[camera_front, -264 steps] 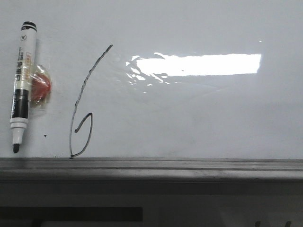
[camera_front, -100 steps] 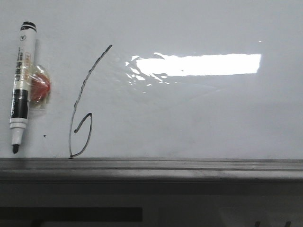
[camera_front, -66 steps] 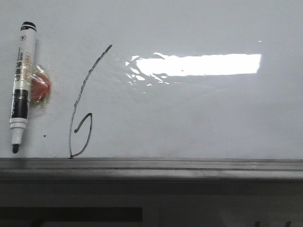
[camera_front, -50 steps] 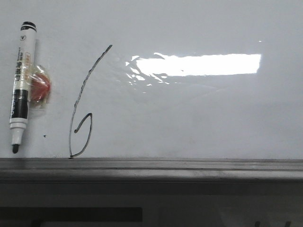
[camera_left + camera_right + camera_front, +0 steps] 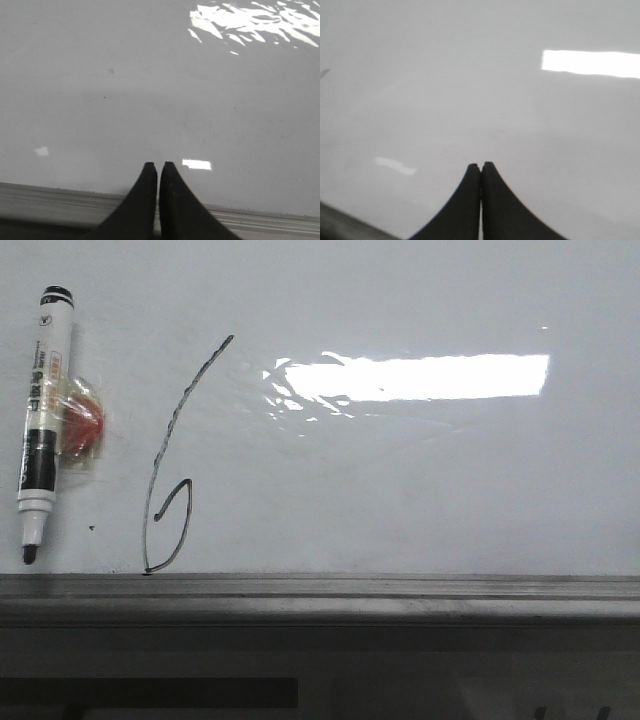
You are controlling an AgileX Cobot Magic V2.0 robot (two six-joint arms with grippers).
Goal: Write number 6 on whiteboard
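Note:
The whiteboard [image 5: 420, 490] is glossy white with a bright glare patch and fills most of the front view. The number 6 [image 5: 170, 475] is drawn on it in thin black line at the left, its loop just above the frame. A black and white marker [image 5: 38, 420] lies on the board to its left, tip toward the frame, next to a red object [image 5: 82, 425]. My left gripper [image 5: 158, 165] is shut and empty over bare board [image 5: 150, 100]. My right gripper [image 5: 481, 165] is shut and empty over bare board [image 5: 470, 100]. Neither gripper shows in the front view.
A grey metal frame edge [image 5: 320, 586] runs along the board's near side, with a dark ledge [image 5: 320, 660] below it. A tiny black dot [image 5: 91, 528] sits between the marker and the 6. The frame edge also shows in the left wrist view [image 5: 50, 197].
The whole front view has shifted very slightly; the marker and the 6 keep their places on the board. Nothing was taken hold of or let go.

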